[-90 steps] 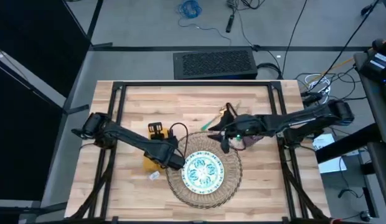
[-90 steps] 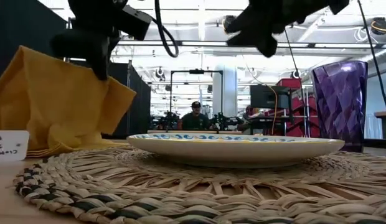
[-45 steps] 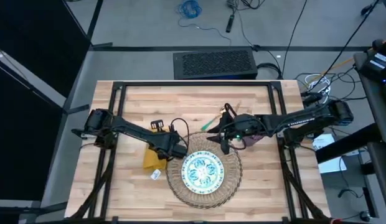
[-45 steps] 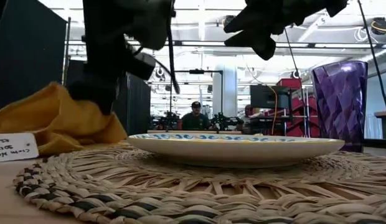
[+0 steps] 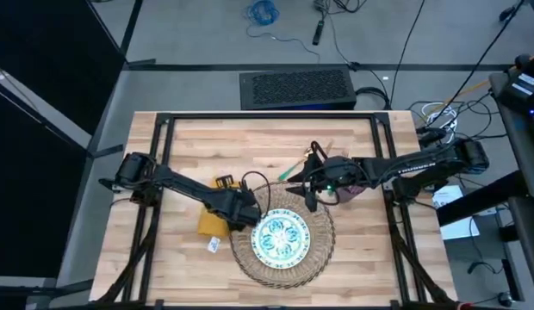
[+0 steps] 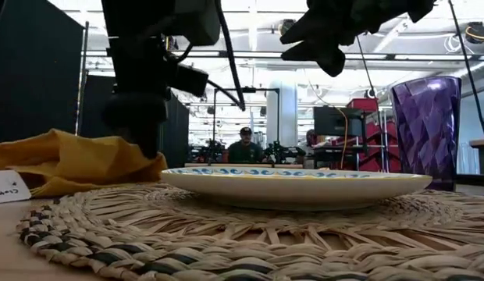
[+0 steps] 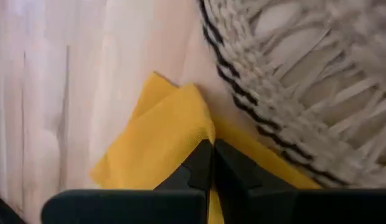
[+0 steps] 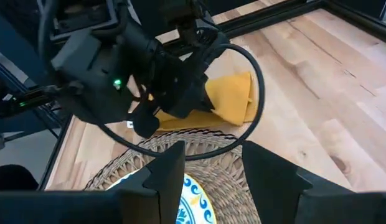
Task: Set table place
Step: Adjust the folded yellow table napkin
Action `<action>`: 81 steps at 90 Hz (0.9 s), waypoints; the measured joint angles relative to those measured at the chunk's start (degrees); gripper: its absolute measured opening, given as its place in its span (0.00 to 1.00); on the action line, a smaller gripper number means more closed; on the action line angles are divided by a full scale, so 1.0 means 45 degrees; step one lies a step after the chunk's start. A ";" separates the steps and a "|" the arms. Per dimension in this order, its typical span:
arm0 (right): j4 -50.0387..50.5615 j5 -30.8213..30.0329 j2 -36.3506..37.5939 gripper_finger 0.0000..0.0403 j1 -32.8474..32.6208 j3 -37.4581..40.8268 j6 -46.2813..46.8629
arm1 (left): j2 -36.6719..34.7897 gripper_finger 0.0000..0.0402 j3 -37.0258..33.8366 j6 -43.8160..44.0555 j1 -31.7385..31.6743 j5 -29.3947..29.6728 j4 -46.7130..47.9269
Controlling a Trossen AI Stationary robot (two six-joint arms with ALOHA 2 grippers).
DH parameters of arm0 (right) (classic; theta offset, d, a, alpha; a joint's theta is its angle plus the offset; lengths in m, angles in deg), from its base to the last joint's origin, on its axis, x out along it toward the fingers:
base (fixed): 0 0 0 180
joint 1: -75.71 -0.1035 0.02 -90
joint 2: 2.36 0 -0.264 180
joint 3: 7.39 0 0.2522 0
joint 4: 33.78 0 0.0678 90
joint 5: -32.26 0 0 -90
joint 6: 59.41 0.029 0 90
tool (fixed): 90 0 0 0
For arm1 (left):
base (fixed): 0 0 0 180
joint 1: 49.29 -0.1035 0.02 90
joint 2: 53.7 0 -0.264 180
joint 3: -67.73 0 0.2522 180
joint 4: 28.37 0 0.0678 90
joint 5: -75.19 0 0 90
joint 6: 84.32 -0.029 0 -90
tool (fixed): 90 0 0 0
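Note:
The yellow napkin (image 5: 210,222) lies in a low heap on the table (image 5: 353,138), against the left rim of the woven mat (image 5: 250,263). My left gripper (image 7: 211,149) is shut on it there. The patterned plate (image 5: 280,237) rests in the middle of the mat (image 6: 226,242). My right gripper (image 8: 211,174) hangs open and holds nothing above the mat's far right rim. The purple cup (image 6: 425,129) stands on the table to the right of the plate (image 6: 297,183), mostly under the right arm in the high view. Cutlery (image 5: 300,167) lies beyond the mat. My left gripper pinches a raised fold of the napkin (image 7: 194,127) between its two shut fingertips. The fingers come from above, slanting toward the mat. The rest of the napkin (image 6: 78,160) lies slack on the table next to the mat's rim (image 7: 243,106).
A small white tag (image 5: 213,244) lies on the table left of the mat's near side. A black frame (image 5: 276,119) runs along the table's far and side edges. Bare wood shows along the far side and at the near left.
My left gripper has come down and moved a little toward the mat, still shut on the napkin. The napkin, which stood tall below the gripper, has sunk into a low heap on the table. My right gripper has kept still.

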 joint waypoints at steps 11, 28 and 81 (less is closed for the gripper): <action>0.0005 0.0000 0.0005 0.36 0.0000 0.0000 0.0119 | 0.0000 0.05 0.0000 -0.0453 -0.0197 -0.0585 0.0007; 0.0005 0.0000 0.0005 0.36 -0.0005 0.0000 0.0235 | 0.0000 0.18 0.0007 -0.1016 -0.0336 -0.1322 -0.0495; 0.0311 -0.0062 -0.0104 0.36 -0.0010 0.0000 0.0332 | -0.2482 0.35 0.1163 0.0444 0.0362 0.2841 0.1686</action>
